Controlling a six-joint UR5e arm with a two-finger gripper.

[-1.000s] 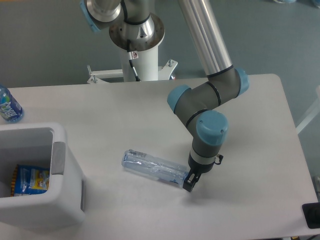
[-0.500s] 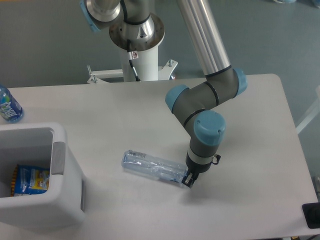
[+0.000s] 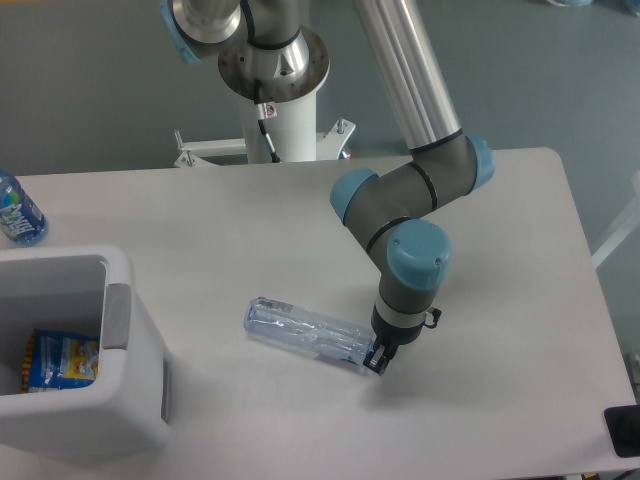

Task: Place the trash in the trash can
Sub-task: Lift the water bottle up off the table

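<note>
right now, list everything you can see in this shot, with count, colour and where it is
crushed bottle: 1, clear, lying on its side mid-table
snack wrapper: 1, blue with orange-yellow print, inside the bin
trash can: 1, white with grey rim strip, front left
water bottle: 1, blue label, far left edge, partly cut off
table: 1, white
dark object: 1, bottom right corner, cut off, cannot tell what
robot arm: 1, grey with blue caps
gripper: 1, black, at the bottle's right end, grip unclear

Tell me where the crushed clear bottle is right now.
The crushed clear bottle lies on its side on the table, centre-front in the camera view, right of the trash can, its right end at the gripper.
</note>
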